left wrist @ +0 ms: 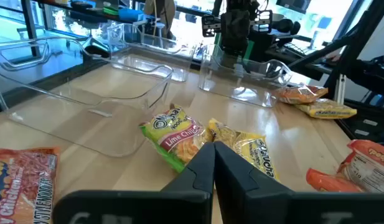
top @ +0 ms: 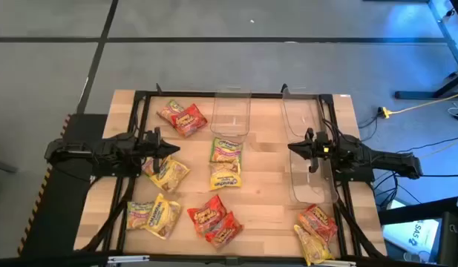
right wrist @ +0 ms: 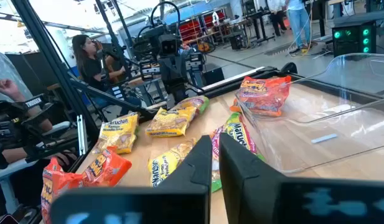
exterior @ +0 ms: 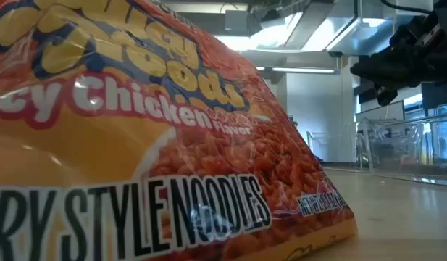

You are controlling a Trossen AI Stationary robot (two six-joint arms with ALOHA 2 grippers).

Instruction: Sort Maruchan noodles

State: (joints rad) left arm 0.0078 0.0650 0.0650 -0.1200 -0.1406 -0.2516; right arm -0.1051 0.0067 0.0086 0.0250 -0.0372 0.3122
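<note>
With both the left claw (top: 171, 150) and right claw (top: 293, 147) pressed together and empty, spread one apart before you drop onto the noodle packets (top: 225, 163) scattered loose across the bench (top: 266, 193).

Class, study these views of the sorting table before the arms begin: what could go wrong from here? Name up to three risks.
1. Red-orange packets overlap at the table's near side, so a grab may lift two together.
2. The yellow packet lies near the table's edge and might get pushed off.
3. The right gripper, shut, hovers beside the clear bin and might knock it when moving. The left gripper is also shut.
</note>
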